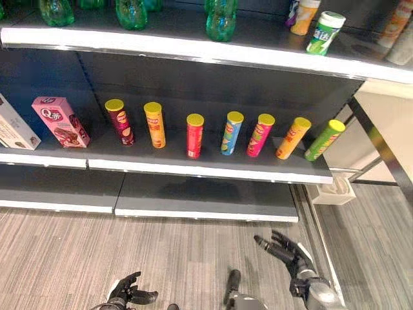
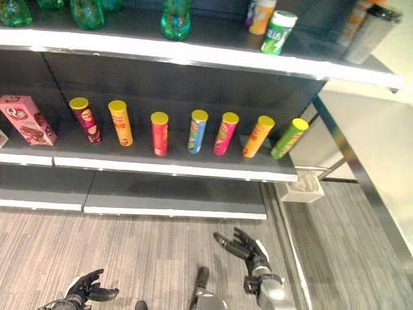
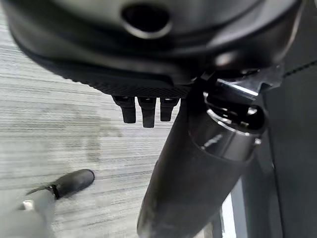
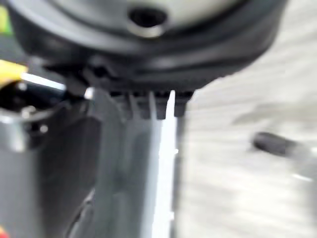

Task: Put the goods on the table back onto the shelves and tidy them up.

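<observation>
Middle shelf [image 1: 193, 169] is carrying a row of seven crisp tubes [image 1: 194, 135], yellow-lidded and well spaced, the rightmost ones leaning, with a pink box [image 1: 59, 121] standing beside them; the top shelf [image 1: 161, 46] is holding green bottles [image 1: 220, 19] and a green-and-white canister [image 1: 324, 32]. Left hand [image 1: 128, 294] and right hand [image 1: 289, 254] are hanging low over the grey floor [image 1: 64, 258], fingers spread loosely apart and holding nothing. The tubes are likely handling as light, stiff cardboard cylinders with smooth, slippery walls, best wrapped around mid-body rather than at the lid.
</observation>
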Robot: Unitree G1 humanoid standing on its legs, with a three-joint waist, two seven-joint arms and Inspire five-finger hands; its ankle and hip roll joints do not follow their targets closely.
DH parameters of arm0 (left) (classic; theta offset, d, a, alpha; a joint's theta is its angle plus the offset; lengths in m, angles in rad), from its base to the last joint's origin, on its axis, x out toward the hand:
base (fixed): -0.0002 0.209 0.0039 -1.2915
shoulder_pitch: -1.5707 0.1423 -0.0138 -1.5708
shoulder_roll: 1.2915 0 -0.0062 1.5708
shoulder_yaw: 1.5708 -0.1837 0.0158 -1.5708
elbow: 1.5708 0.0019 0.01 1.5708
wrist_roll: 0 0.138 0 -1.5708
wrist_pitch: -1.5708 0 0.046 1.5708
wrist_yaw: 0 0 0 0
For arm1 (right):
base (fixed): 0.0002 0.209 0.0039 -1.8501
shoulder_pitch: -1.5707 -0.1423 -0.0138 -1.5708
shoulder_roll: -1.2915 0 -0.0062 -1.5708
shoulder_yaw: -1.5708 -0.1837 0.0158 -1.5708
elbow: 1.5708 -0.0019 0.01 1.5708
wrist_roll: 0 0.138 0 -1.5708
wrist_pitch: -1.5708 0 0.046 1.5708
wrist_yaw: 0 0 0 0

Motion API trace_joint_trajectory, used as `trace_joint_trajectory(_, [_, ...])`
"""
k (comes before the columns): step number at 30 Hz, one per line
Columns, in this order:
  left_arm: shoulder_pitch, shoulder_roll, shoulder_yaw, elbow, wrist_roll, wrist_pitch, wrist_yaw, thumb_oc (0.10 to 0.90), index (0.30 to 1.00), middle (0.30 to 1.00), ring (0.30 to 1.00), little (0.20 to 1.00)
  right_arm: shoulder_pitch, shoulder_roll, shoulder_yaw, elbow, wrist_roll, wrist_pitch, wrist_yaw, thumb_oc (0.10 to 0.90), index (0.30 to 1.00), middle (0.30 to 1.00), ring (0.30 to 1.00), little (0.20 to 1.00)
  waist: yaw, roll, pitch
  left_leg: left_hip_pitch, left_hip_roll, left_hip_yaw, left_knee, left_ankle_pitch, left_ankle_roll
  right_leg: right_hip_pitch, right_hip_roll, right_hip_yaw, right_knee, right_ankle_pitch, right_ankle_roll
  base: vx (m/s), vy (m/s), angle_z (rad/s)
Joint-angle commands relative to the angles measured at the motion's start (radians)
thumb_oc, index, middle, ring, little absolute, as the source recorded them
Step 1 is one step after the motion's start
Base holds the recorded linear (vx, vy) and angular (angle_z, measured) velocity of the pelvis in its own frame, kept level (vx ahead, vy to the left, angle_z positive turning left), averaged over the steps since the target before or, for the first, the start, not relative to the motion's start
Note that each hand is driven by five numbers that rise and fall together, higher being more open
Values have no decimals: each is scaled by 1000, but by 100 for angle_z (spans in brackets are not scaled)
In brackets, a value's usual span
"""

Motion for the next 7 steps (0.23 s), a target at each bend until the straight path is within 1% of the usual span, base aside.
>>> trace_joint_trajectory(1, [-38,28,23,-46,-20,-51,21,800,900,900,900,900,-90,20,-44,-45,-108,-21,-67,800,900,900,900,900,13,-32,40,-47,-56,-82,12,-92,-11,147,-54,46,-81,34,23,-20,-124,-31])
trace_joint_trajectory(3, [-41,29,23,-47,-20,-49,21,800,900,900,900,900,-86,24,-45,-33,-122,-13,-71,800,900,900,900,900,16,-37,36,-48,-58,-81,15,-92,-12,153,-52,42,-97,33,25,16,-61,-17])
trace_joint_trajectory(4, [-41,28,26,-46,-21,-49,23,800,900,900,900,900,-81,32,-47,-6,-124,-7,-72,800,900,900,900,900,17,-45,29,-50,-58,-78,23,-93,-14,167,-45,37,-127,29,27,81,-249,-30])
trace_joint_trajectory(5, [-41,14,21,-46,-28,-49,24,800,900,900,900,900,-66,54,-52,59,-129,-2,-86,800,900,900,900,900,16,-52,4,-53,-41,-74,36,-88,-32,199,-8,45,-190,17,26,81,-250,-21])
trace_joint_trajectory(6, [-41,14,21,-46,-28,-49,24,800,900,900,900,900,-65,54,-52,59,-129,-2,-86,800,900,900,900,900,16,-52,4,-53,-40,-74,36,-88,-32,199,-7,45,-191,18,26,91,-264,-24])
trace_joint_trajectory(7, [-39,10,17,-49,-30,-47,20,800,900,900,900,900,-58,53,-54,68,-136,0,-89,800,900,900,900,900,14,-52,-3,-48,-30,-76,34,-85,-40,209,3,46,-203,11,23,38,-98,-18])
